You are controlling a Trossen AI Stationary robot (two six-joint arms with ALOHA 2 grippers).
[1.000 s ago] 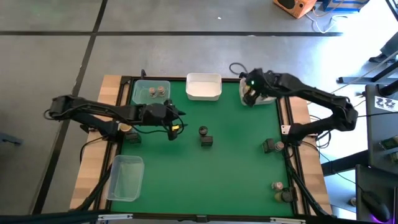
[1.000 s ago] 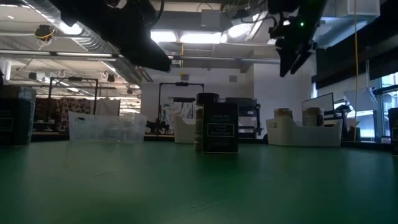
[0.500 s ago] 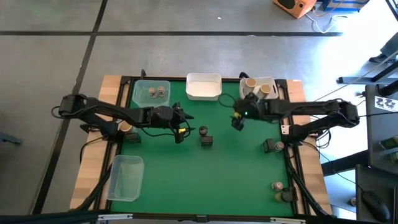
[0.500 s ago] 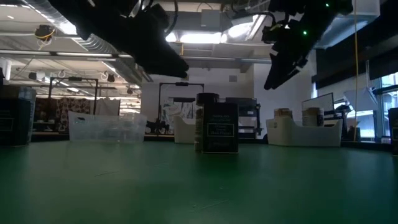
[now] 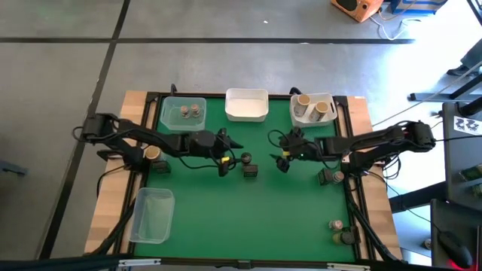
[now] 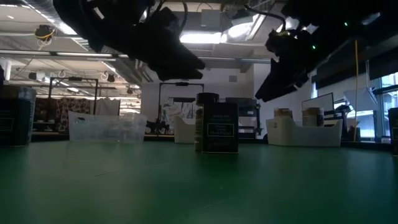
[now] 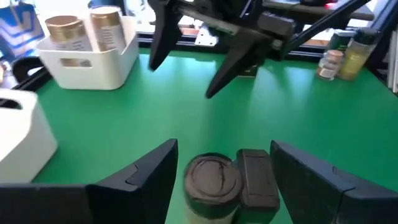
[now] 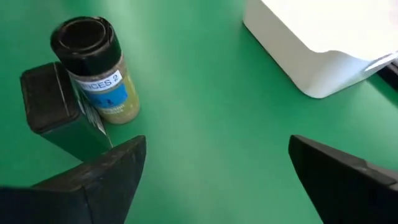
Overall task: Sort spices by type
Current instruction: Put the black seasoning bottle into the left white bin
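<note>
Two spices stand side by side in the middle of the green table: a round jar with a dark lid (image 5: 245, 158) and a dark blocky tin (image 5: 251, 172). My left gripper (image 5: 225, 156) hovers open just left of them; in its wrist view the jar (image 7: 212, 179) and the tin (image 7: 258, 177) stand ahead of its spread fingers. My right gripper (image 5: 279, 156) hovers open to their right and tilts down; its wrist view shows the jar (image 8: 93, 62) and the tin (image 8: 53, 112) off to one side. In the low view both grippers hang above the tin (image 6: 221, 127).
Along the far edge stand a clear tub (image 5: 183, 111) with two grey-lidded jars, a white tub (image 5: 247, 105), and a white tub (image 5: 312, 109) with tan-lidded jars. A clear tub (image 5: 153, 214) lies near left. More spices stand at the right edge (image 5: 329, 177) (image 5: 343, 230) and the left edge (image 5: 153, 154).
My right gripper has swung from over the far-right white tub down and toward the table's middle, tipping upward, and has stayed open. My left gripper has gone right and down toward the two spices, also still open. The spices have not moved.
</note>
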